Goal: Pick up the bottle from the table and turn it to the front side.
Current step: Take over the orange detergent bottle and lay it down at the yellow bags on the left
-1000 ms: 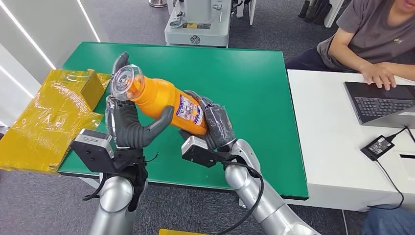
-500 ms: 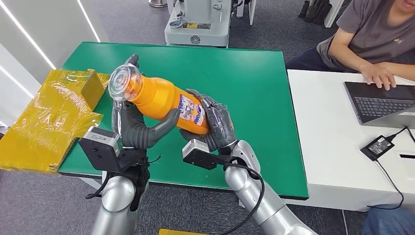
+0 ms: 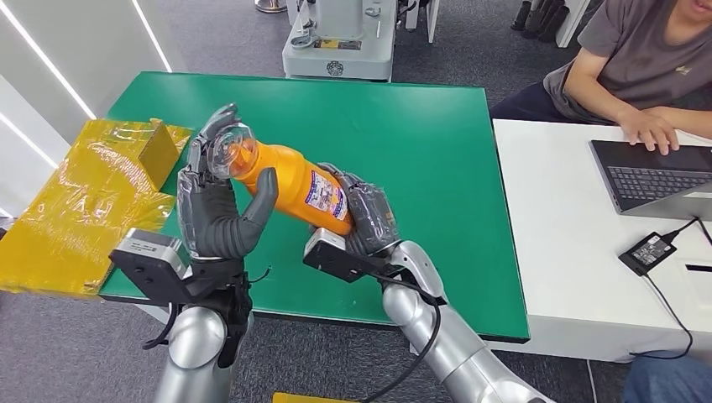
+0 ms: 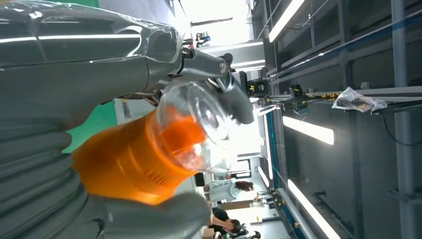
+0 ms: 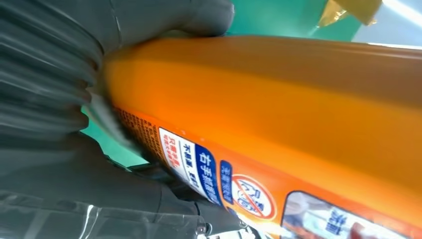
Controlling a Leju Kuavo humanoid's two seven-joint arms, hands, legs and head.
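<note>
Bottle: an orange plastic bottle [image 3: 290,178] with a clear domed cap [image 3: 228,149] and a printed label [image 3: 326,195] lay tilted, held in the air above the green table [image 3: 437,151], cap toward the yellow wrapped box [image 3: 84,197].
Label: white and blue panels with a red prohibition sign.
Left hand [image 3: 220,206]: thumb and fingers wrapped around the neck and cap.
Right hand [image 3: 368,220]: clamped around the base.

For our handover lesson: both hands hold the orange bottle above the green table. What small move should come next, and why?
Probably a further twist of the bottle by the left hand, near the clear cap, while the right hand steadies the base: the label faces partly sideways.
</note>
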